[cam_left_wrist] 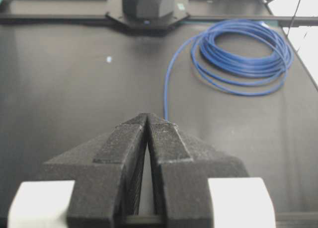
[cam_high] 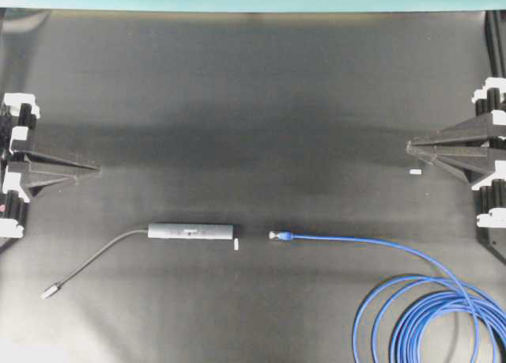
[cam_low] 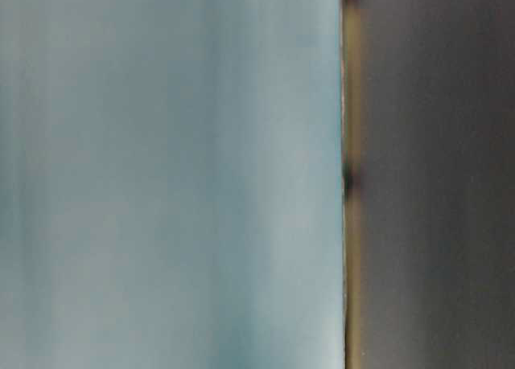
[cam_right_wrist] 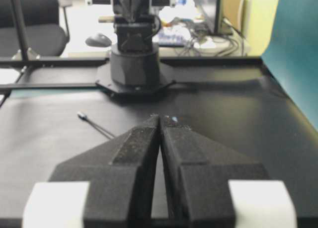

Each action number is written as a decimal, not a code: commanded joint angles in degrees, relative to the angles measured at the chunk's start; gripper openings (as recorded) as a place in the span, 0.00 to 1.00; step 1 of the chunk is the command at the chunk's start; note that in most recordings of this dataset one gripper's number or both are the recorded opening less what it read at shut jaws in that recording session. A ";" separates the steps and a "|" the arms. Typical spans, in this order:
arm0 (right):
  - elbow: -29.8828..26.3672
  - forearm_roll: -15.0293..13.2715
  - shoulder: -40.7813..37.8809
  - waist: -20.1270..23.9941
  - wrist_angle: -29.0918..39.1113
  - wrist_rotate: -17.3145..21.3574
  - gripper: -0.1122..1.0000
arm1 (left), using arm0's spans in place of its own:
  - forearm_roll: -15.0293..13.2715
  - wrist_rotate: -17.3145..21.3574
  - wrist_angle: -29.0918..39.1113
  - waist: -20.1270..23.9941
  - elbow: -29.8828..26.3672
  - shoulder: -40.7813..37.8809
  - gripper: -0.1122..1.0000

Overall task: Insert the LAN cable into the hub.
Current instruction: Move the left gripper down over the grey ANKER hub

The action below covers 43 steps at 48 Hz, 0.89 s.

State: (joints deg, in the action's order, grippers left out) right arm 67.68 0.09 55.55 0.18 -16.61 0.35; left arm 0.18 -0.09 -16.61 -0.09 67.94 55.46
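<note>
You're working in an office-like lab: behind the black-matted bench (cam_right_wrist: pixel 238 104) stand an office chair (cam_right_wrist: pixel 35 37), a mouse (cam_right_wrist: pixel 98 39) and a monitor (cam_right_wrist: pixel 208 9).

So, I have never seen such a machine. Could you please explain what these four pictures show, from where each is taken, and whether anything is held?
It is a robot with two arms. The overhead view looks down on a black table. The left gripper and right gripper wait at the sides, both shut and empty. Between them lies the hub, a silver-grey bar with a thin grey tail cable. Beside it, not yet inserted, lies the plug of the blue LAN cable, which is coiled at the lower right. Two pictures come from cameras on the wrists, looking along each gripper's closed fingers. The table-level picture is too blurred to read.
</note>
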 commanded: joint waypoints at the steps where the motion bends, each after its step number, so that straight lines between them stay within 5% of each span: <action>1: -1.23 0.44 -1.32 -0.53 0.09 0.00 0.13 | 2.37 -1.23 0.44 0.62 -2.02 -2.46 0.15; 15: -7.56 2.37 -6.42 0.09 18.19 4.48 0.10 | 2.46 -5.01 1.23 -1.05 -3.52 -8.09 0.10; 32: -11.60 2.37 -14.85 1.23 23.29 6.86 0.10 | 2.46 -4.31 -2.20 -2.02 -2.81 -16.88 0.11; 37: -12.22 2.37 -16.52 1.23 22.94 6.86 0.10 | 2.46 -4.48 -6.42 -2.02 -1.93 -18.63 0.24; 43: -12.66 2.37 -17.58 1.23 22.59 6.77 0.12 | 2.46 -7.21 -14.59 -2.55 1.93 -21.62 0.58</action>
State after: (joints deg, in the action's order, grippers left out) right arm 56.34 2.37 38.41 1.58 6.50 6.68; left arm 2.37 -6.15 -26.54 -2.37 68.29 35.86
